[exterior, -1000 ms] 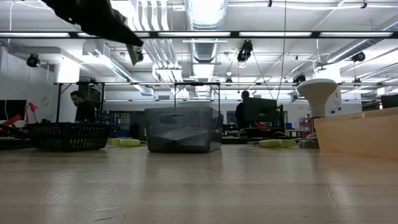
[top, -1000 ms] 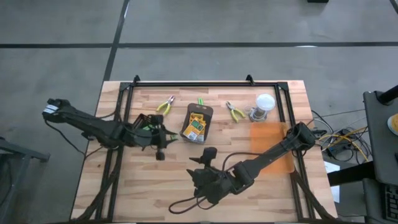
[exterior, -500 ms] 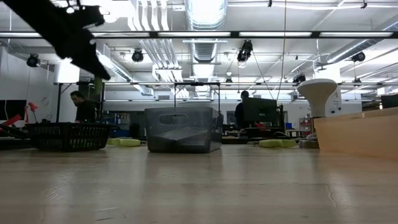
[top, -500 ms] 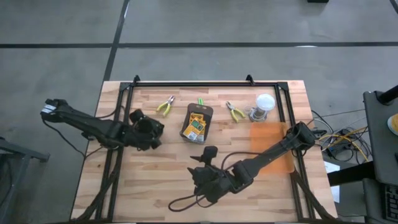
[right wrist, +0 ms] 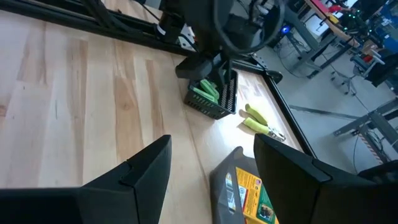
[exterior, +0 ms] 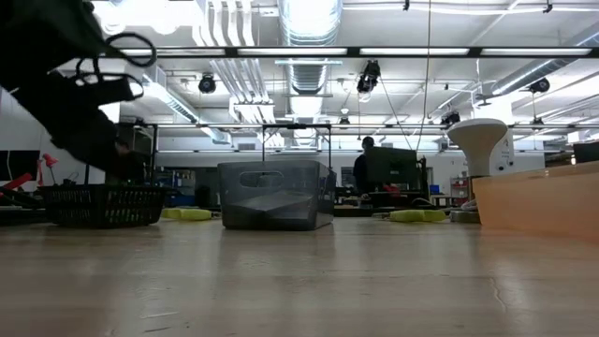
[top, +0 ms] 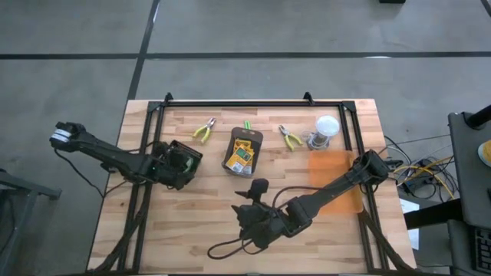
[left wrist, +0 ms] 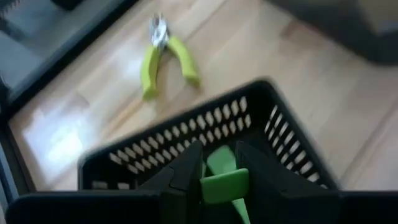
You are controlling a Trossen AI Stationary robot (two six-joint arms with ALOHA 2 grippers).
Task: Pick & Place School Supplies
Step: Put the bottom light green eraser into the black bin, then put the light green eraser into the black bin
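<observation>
**Left gripper lowers a green stick into the black basket**

High view: a second ago the left gripper [top: 178,163] hung beside the black basket [top: 186,148] with its fingers showing; now the wrist sits over the basket and covers most of it. The left arm reaches in from the table's left edge. The right gripper [top: 257,186] hangs well above the table's front middle, unchanged. One pair of pliers [top: 203,130] lies just behind the basket, the dark grey tray [top: 243,152] holds the crayon boxes [top: 242,156], and a second pair of pliers [top: 290,138] lies between the tray and the white-lidded jar [top: 325,130].

Low view: the left arm has dropped from the top edge to hang dark over the basket [exterior: 103,204] at the left; its fingers cannot be made out. The tray [exterior: 276,195] stands mid-table.

Left wrist view: the narrow fingers [left wrist: 186,171] pinch a bright-green stick [left wrist: 224,185] just above the basket's [left wrist: 205,121] perforated wall; the picture is blurred. The pliers [left wrist: 163,55] lie beyond.

Right wrist view: the right fingers [right wrist: 146,168] stand wide apart, holding nothing. Farther off, green sticks [right wrist: 206,91] lie in the basket [right wrist: 214,99] under the left arm, with pliers [right wrist: 260,122] beside it and a crayon box [right wrist: 249,190] partly cut off.
</observation>
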